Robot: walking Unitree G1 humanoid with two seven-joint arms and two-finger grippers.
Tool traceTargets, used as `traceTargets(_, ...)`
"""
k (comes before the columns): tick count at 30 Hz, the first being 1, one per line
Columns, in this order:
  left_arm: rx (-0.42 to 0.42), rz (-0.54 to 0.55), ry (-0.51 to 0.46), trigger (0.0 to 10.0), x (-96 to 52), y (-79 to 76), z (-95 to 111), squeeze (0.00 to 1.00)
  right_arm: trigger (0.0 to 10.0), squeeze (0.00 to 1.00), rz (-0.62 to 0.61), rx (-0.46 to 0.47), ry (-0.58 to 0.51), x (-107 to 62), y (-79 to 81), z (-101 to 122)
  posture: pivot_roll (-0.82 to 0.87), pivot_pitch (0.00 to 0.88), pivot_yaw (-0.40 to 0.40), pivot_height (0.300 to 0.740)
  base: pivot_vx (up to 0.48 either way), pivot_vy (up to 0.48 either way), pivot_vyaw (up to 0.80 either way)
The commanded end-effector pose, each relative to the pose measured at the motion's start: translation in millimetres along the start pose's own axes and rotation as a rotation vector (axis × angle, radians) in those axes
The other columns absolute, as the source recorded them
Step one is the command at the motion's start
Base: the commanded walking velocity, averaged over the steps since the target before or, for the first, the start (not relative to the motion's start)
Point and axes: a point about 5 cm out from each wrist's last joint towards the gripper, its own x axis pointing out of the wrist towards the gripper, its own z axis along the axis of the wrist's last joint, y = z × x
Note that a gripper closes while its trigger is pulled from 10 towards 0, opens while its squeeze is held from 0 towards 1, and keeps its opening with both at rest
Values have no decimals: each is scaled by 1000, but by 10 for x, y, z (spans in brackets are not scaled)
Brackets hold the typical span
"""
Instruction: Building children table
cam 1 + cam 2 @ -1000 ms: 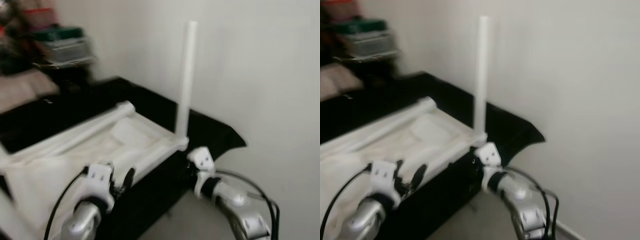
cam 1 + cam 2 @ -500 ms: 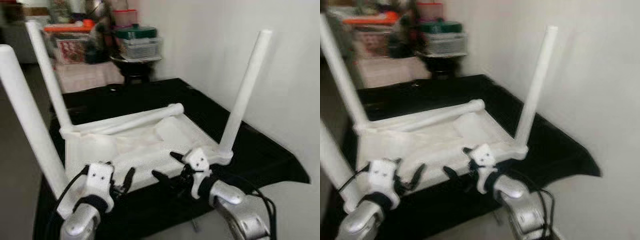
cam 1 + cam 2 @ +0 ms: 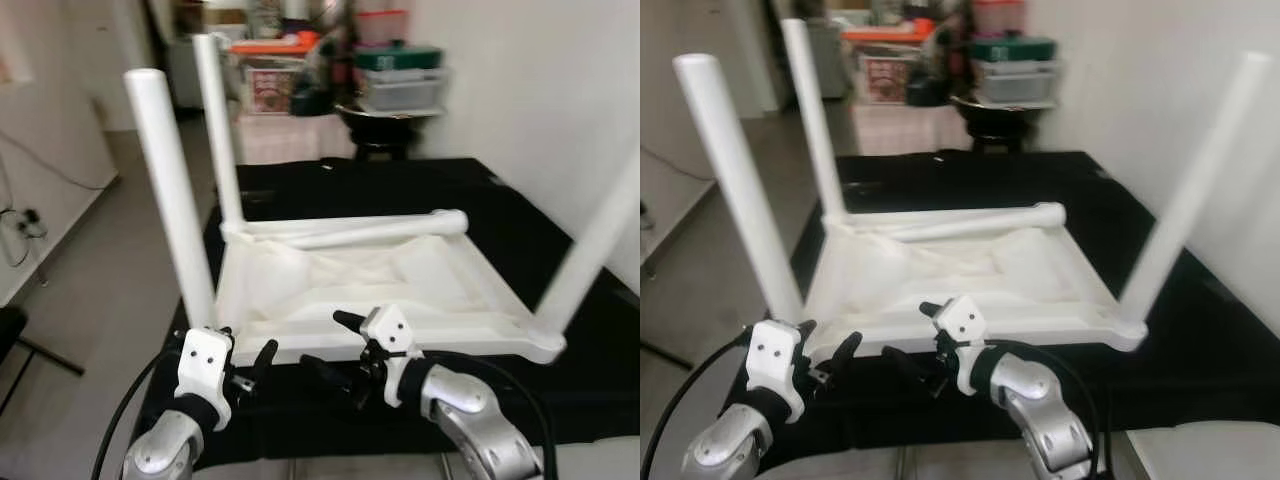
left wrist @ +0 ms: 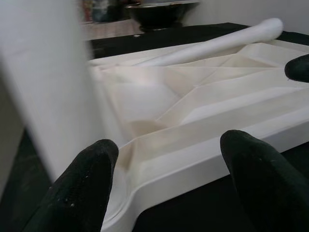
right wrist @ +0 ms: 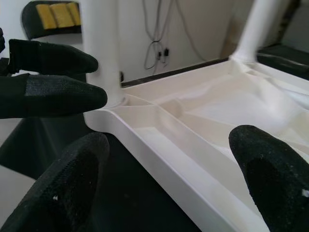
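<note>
Upturned white table [image 3: 370,280] on black surface [image 3: 560,260], both tools (left [image 3: 250,365], right [image 3: 335,345]) spread, near its front edge.

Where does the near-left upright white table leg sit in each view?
Left eye view: the white cylindrical plastic leg stands left of centre.
Right eye view: upright at the far left.
Left wrist view: a blurred white column close to the camera.
Right wrist view: an upright column at the tabletop's corner.
Shared landmark: the upturned white tabletop, near rim.
</note>
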Motion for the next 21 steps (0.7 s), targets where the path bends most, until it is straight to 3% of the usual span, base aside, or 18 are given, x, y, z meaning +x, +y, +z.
traceTargets(1,12,-21,3,10000,-6,-3,-5,0,10000,0,24,-41,2,44,-13,58,-31,0,-49,740,0,0,800)
traceTargets(6,4,-48,3,10000,-11,-37,-8,0,10000,0,55,-133,78,57,-94,61,-23,0,-56,740,0,0,325)
traceTargets(7,1,-78,2,10000,-24,-70,-6,0,10000,0,71,-227,147,52,-185,68,-22,0,-59,740,0,0,0)
traceTargets(9,-6,-141,8,10000,-64,-149,-7,0,10000,0,118,-311,249,7,-355,116,-20,0,-64,740,0,0,0)
traceTargets(12,-11,-167,13,10000,-84,-185,-6,0,10000,0,144,-310,277,-17,-406,148,-20,0,-66,740,0,0,0)
traceTargets(15,-43,-320,31,10000,-187,-420,23,0,10000,0,215,-312,393,-107,-559,222,-15,0,-75,740,0,0,0)
traceTargets(17,-43,-320,31,10000,-187,-420,23,0,10000,0,215,-312,393,-107,-559,222,-15,0,-75,740,0,0,0)
traceTargets(19,-41,-337,41,10000,-220,-464,12,0,10000,0,195,-318,449,-115,-652,224,-12,0,-77,740,0,0,0)
traceTargets(20,-42,-334,49,10000,-245,-480,-4,0,10000,0,155,-314,511,-124,-771,222,-8,0,-81,740,0,0,0)
traceTargets(21,-42,-334,49,10000,-245,-480,-4,0,10000,0,155,-314,511,-124,-771,222,-8,0,-81,740,0,0,0)
